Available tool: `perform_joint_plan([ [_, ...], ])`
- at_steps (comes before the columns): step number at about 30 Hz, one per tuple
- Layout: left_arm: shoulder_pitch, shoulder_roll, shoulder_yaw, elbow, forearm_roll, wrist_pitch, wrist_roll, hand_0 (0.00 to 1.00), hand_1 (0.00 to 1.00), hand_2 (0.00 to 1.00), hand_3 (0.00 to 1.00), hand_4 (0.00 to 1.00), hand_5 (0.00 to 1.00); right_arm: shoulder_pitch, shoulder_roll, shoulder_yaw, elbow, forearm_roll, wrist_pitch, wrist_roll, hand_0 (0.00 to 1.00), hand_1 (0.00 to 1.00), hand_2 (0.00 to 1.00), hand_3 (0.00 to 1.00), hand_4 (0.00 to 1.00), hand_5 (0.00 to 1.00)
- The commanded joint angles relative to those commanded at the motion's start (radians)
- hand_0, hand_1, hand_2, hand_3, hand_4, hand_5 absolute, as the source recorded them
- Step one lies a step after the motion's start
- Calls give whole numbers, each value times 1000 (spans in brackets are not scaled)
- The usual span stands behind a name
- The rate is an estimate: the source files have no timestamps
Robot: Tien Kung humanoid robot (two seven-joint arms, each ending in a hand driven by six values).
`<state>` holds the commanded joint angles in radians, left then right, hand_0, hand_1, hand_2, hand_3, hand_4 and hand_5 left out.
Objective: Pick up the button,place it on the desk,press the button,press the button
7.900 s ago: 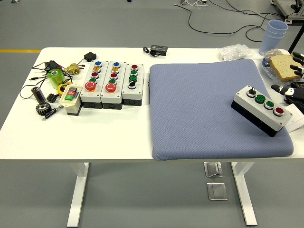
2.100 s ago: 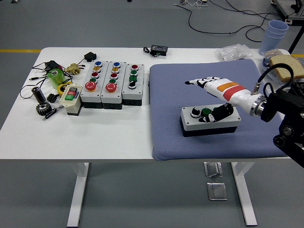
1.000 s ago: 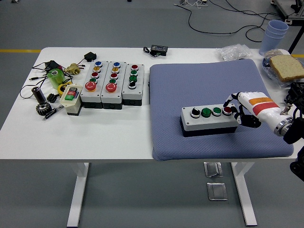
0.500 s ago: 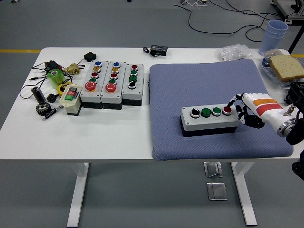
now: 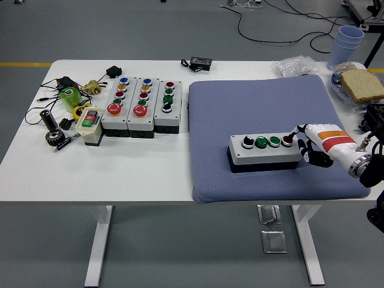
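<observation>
A white button box (image 5: 264, 151) with a black base lies on the blue-grey mat (image 5: 270, 108). On its top sit a black selector knob, two green buttons and a red button (image 5: 288, 141) at its right end. My right hand (image 5: 306, 144) is at the box's right end, fingers curled, one fingertip touching the red button. It grasps nothing. My left arm is out of view.
Three more button boxes (image 5: 141, 105) stand in a row left of the mat. Small parts, a green item (image 5: 70, 96) and a black gear (image 5: 54, 137) lie at the far left. Bread (image 5: 362, 84), blue cups (image 5: 347, 42) and a plastic bag (image 5: 295, 65) are at the back right.
The box was carried from the mat's right edge to its middle and set down. Over the last second my right hand has drawn slightly right and lower, its fingertip staying by the red button.
</observation>
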<state>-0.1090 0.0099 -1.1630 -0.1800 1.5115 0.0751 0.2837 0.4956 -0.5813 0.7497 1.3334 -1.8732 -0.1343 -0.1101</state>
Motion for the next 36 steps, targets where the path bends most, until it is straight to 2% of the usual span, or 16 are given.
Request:
perform_joint_plan([
  [4, 0, 0, 0, 0, -1, 0, 0, 667, 660, 673, 600, 355, 922, -2, 1, -7, -1, -3, 7, -5, 94, 2, 181, 594, 259, 2],
  [8, 1, -1, -1, 0, 2, -1, 1, 667, 660, 673, 600, 355, 922, -6, 1, 3, 10, -2, -10, -4, 94, 2, 181, 594, 259, 2],
  [12, 2, 0, -4, 0, 8, -2, 2, 667, 660, 672, 600, 355, 922, -11, -1, 33, 47, 3, -36, 0, 93, 2, 181, 595, 260, 2],
  [19, 6, -1, -6, 0, 16, -3, 3, 666, 660, 672, 600, 355, 922, -12, 7, 39, 90, 0, -30, -8, 93, 2, 181, 589, 261, 2],
  [36, 3, 1, 0, 0, 5, -2, 0, 667, 659, 673, 600, 355, 922, -7, 50, -5, 67, -3, -11, -32, 97, 2, 182, 585, 268, 2],
])
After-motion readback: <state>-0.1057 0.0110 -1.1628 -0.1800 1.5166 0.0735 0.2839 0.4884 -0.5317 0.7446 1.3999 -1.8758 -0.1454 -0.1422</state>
